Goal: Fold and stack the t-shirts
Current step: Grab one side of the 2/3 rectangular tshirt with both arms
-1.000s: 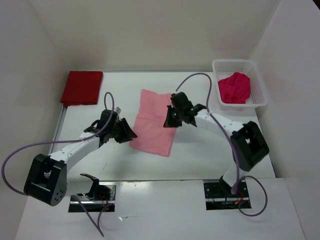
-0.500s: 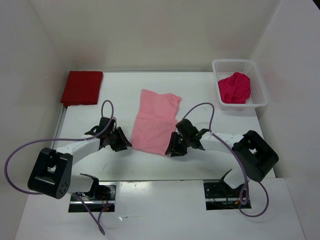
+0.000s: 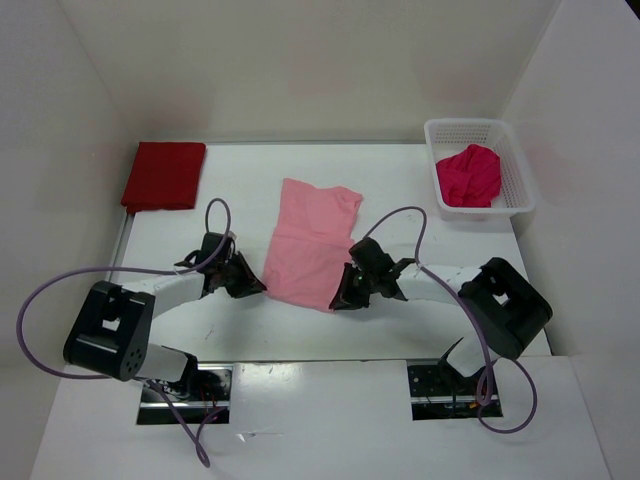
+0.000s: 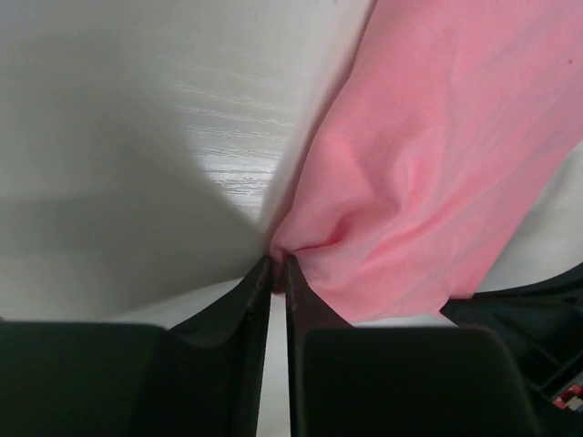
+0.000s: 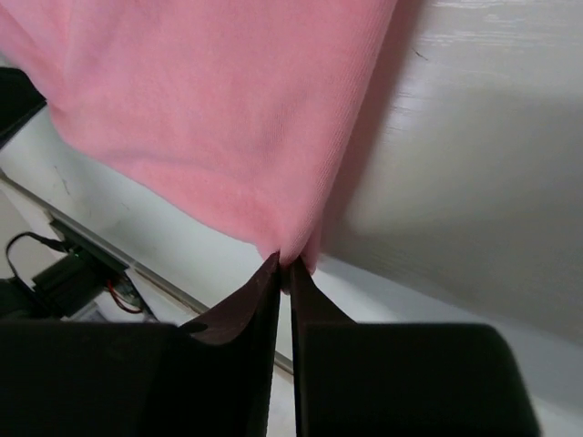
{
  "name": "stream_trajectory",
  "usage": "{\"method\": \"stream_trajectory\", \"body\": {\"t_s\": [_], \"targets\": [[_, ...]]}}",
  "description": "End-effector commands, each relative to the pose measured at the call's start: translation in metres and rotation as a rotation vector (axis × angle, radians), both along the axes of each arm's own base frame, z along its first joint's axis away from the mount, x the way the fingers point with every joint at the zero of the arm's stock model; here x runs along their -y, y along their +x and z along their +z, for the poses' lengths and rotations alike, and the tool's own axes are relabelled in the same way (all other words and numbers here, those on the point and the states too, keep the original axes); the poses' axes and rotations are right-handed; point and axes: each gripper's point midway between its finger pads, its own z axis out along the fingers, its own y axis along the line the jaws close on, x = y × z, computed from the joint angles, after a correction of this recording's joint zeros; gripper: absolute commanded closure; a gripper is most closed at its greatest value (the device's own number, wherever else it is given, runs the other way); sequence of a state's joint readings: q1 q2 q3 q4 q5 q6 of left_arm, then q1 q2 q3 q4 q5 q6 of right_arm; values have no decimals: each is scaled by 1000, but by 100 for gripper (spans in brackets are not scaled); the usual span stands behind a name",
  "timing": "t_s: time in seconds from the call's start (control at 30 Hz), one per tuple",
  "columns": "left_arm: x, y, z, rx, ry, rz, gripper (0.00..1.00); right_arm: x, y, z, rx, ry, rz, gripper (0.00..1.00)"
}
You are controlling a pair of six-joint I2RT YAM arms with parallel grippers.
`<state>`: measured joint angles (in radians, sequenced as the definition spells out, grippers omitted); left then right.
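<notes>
The left gripper [image 4: 278, 264] and right gripper [image 5: 284, 262] have just squeezed closed, each pinching a pink shirt [image 3: 310, 245] corner by the table's [image 3: 450, 215] near edge, so folding can continue.

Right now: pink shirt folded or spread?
Partly folded: pink shirt is a long narrow strip; left fingers and right fingers pinch its near corners.
</notes>
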<state>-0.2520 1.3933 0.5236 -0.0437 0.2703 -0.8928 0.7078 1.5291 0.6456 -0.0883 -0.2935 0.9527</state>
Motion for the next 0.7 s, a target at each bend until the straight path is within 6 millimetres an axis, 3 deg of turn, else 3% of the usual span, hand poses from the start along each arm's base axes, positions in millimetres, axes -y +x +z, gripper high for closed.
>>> {"method": "stream_trajectory", "body": {"t_s": [0.0,0.07,0.27,0.4,0.53,0.63,0.67], "targets": [[-2,1,-4,3,13,1,86,-2,0,-3,10,0,-4,89],[-5,3,5,11,33,15,100,2,4,3,46,-26,-1,91],[-11,-13,30,47,43,-11,100,26,-2,14,49,-77,11,95],[-5,-45,36,10,-20,-58,100,35,-28,11,-12,-61,44,95],[16,-84,46,-50,-100,-112,100,45,-49,20,-43,-46,53,95],[17,-96,64,-50,-124,-115,100,43,-65,42,-63,16,73,96],[17,-96,71,-43,-126,-116,100,37,-60,63,-20,62,82,96]]}}
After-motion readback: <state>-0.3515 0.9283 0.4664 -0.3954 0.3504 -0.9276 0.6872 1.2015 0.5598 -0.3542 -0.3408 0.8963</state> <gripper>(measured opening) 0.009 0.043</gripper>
